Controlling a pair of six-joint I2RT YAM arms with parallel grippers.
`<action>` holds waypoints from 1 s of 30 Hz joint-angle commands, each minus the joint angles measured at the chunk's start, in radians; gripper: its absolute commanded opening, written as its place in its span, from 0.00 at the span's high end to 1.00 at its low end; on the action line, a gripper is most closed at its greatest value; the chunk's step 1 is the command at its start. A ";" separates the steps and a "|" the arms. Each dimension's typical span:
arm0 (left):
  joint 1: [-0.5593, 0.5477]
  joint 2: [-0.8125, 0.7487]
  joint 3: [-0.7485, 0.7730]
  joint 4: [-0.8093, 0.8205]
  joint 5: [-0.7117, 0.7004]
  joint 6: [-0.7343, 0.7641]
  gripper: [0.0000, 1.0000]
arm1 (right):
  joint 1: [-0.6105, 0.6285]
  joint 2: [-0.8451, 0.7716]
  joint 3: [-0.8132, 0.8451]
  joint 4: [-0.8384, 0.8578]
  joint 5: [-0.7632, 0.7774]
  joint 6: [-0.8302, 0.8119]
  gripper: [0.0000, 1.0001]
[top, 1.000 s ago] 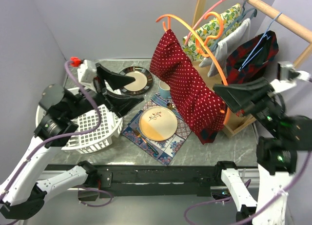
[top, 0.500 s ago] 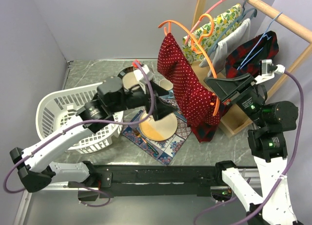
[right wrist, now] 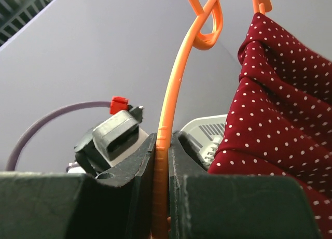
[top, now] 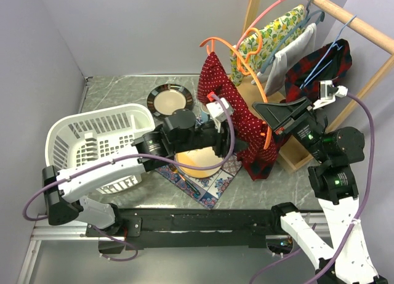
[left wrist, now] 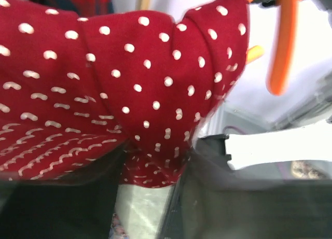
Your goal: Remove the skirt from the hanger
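Clamping the orange hanger (right wrist: 177, 81) tight, the right end effector (right wrist: 162, 145) sits at the tabletop's (top: 120, 90) 3 o'clock. The red dotted skirt (left wrist: 129, 68) drapes on the hanger toward 2 o'clock, with a fold between the left end effector's (left wrist: 155, 164) half-open jaws.

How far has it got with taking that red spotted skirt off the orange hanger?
Done: the right claw is clamped on the orange plastic hanger, holding it up. In hand: the left claw straddles a fold of the red white-dotted skirt; whether it pinches the cloth yet is unclear. Left: the skirt is draped over the hanger, so pulling it free remains.
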 commanded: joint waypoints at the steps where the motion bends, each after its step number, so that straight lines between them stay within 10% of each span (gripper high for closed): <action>1: -0.011 -0.015 0.065 0.023 -0.127 0.006 0.76 | 0.007 -0.036 0.002 0.087 0.041 -0.042 1.00; 3: -0.013 -0.027 0.065 0.005 -0.170 -0.001 0.99 | 0.007 -0.052 -0.012 0.066 0.046 -0.048 1.00; 13: -0.011 -0.234 -0.022 -0.059 -0.530 0.015 0.99 | 0.007 -0.124 -0.076 -0.058 0.055 -0.173 1.00; 30: 0.018 -0.242 0.269 -0.179 -1.202 0.275 0.99 | 0.007 -0.173 -0.111 -0.124 0.051 -0.266 1.00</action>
